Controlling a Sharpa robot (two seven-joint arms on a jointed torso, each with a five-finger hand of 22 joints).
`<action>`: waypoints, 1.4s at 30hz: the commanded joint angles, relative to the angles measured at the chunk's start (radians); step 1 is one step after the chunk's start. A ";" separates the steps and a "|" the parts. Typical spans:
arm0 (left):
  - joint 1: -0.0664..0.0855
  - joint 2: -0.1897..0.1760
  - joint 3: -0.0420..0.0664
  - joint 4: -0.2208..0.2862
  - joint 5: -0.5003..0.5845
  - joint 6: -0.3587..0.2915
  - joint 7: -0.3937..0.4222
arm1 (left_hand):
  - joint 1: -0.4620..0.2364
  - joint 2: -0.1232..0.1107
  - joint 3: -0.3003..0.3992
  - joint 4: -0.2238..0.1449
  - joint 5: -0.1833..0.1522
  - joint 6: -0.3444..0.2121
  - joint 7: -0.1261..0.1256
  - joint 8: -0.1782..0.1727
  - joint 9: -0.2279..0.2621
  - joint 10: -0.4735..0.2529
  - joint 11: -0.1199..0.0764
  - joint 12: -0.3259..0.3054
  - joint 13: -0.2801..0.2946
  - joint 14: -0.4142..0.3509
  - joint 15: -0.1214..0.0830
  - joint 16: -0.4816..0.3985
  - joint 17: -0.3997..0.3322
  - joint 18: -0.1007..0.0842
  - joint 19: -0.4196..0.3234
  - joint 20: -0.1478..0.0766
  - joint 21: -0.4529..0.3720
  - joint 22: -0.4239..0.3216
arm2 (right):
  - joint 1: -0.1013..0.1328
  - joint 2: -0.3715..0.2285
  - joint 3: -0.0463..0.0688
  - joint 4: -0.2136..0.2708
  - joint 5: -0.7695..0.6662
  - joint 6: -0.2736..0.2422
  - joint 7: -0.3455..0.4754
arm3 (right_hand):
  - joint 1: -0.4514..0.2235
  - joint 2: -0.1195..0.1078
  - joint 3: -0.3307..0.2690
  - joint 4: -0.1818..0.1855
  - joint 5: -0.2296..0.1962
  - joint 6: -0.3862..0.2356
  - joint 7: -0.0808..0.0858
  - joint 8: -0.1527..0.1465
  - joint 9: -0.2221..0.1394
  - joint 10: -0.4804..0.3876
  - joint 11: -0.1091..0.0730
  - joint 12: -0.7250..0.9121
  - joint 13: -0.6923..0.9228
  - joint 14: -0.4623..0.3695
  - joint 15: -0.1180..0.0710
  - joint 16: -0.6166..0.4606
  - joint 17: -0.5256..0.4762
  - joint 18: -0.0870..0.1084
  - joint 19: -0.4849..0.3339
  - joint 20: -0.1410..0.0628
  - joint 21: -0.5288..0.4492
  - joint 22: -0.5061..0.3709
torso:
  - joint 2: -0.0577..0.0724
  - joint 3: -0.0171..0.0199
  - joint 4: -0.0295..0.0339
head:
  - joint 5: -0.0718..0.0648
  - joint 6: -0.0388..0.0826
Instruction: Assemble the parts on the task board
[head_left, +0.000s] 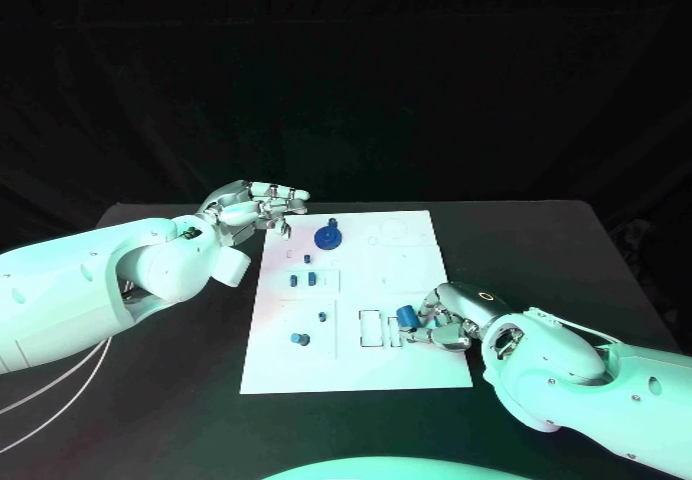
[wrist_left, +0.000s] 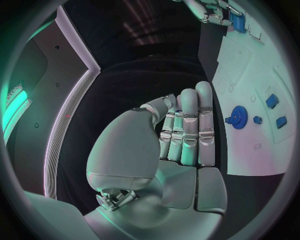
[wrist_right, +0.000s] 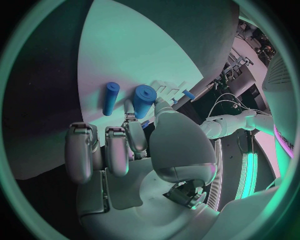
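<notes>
Right hand (head_left: 437, 325) sits at the near right part of the white board (head_left: 361, 365), fingers curled around a short blue cylinder (head_left: 410, 316), pinched between thumb and fingers just above the board surface. In the right wrist view the same cylinder (wrist_right: 144, 100) is at the fingertips (wrist_right: 133, 131), and a second, thinner blue peg (wrist_right: 110, 98) stands upright on the board just beside it.

Left hand (head_left: 260, 207) hovers at the far left corner of the board, holding nothing; the left wrist view shows its fingers (wrist_left: 189, 125) straight and side by side, thumb apart from them.

Other parts on the board: a round blue gear-like piece (head_left: 329, 238) with a knob near the far edge, small blue pieces (head_left: 302, 281) mid-left, and one blue round piece (head_left: 300, 339) near left. Black table (head_left: 577, 250) under everything.
</notes>
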 joint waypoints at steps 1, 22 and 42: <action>0.001 0.000 0.000 0.002 0.003 0.023 0.000 | -0.008 0.002 -0.007 -0.001 -0.002 -0.008 0.001 0.005 -0.001 -0.008 -0.003 0.004 0.002 -0.010 0.001 -0.001 -0.001 0.013 0.000 0.002 -0.005 -0.001 | -0.011 0.002 -0.008 -0.005 0.005 0.033 -0.024 | 0.016 0.015 -0.006 -0.001 0.023 -0.002 -0.003 0.006 0.006 -0.002 -0.001 0.002 0.028 0.089 0.002 0.008 0.189 -0.017 0.073 -0.002 0.005 0.198 | 0.000 0.0009 -0.0006 | 0.002 0.002; 0.001 0.002 0.000 0.000 0.003 0.026 -0.003 | -0.006 0.003 -0.007 -0.002 -0.001 -0.008 0.001 0.005 -0.001 -0.008 -0.003 0.005 0.002 -0.011 0.001 -0.001 -0.001 0.013 0.000 0.002 -0.005 -0.001 | 0.024 -0.041 0.003 0.107 0.166 -0.162 -0.020 | 0.101 0.048 0.022 -0.038 0.110 0.016 -0.016 0.026 0.037 0.018 -0.014 0.023 0.055 0.093 -0.008 0.022 0.207 -0.022 0.079 -0.011 0.028 0.212 | -0.001 -0.0011 0.0008 | -0.004 0.006; 0.001 0.005 0.000 0.007 0.003 0.026 -0.001 | -0.006 0.004 -0.006 -0.002 -0.001 -0.009 0.001 0.005 -0.001 -0.009 -0.003 0.005 0.002 -0.011 0.001 -0.001 -0.001 0.013 0.000 0.002 -0.006 -0.002 | 0.036 0.048 0.004 0.077 0.283 -0.040 -0.010 | -0.004 0.054 -0.024 0.011 0.154 0.031 -0.021 0.035 0.056 0.022 -0.017 0.017 0.057 0.092 -0.011 0.022 0.206 -0.022 0.079 -0.013 0.028 0.213 | 0.004 0.0003 0.0063 | 0.003 0.000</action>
